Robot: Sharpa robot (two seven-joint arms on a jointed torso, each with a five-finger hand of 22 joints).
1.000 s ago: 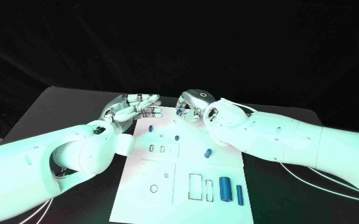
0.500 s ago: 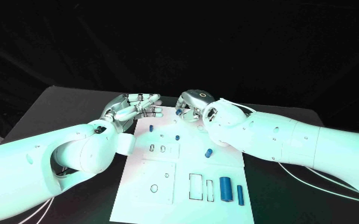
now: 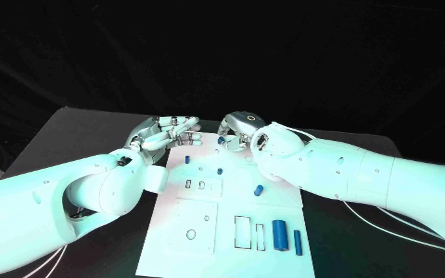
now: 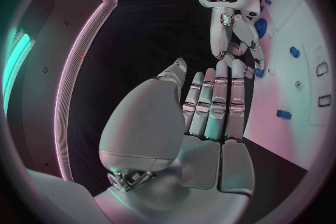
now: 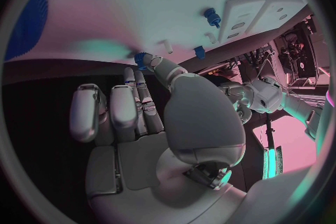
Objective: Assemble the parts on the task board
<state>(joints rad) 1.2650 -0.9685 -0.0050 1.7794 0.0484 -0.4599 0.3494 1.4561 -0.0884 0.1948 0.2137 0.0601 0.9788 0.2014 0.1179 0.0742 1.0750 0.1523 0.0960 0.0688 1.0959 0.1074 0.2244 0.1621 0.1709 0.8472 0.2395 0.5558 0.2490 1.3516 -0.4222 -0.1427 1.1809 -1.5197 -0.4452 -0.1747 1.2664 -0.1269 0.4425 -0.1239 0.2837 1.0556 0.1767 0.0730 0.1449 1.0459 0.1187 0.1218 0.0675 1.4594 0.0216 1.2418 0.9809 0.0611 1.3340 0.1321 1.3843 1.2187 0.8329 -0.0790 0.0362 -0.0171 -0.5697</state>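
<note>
No writing can be read on the white task board [image 3: 227, 213], which lies in the middle of the black desk [image 3: 74, 130]. Compared with a second ago, almost nothing differs: both hands stay at the board's far edge and the blue parts lie where they lay. The left hand [image 3: 167, 132] hovers at the board's far left corner, its fingers straight and close together with nothing between them. The right hand [image 3: 239, 130] sits at the far edge just beside it, its thumb and a fingertip pinching a small blue peg [image 5: 142, 59] right at the board's edge, the other fingers curled in. On the board, a small blue peg [image 3: 186, 159] and a second one [image 3: 220, 170] stand near the far end, a short blue piece [image 3: 258, 190] lies toward the board's right side, and a thick blue cylinder [image 3: 279, 236] with a thinner blue rod [image 3: 298, 242] beside it lies at the near right corner, next to outlined rectangular slots [image 3: 242, 231].
</note>
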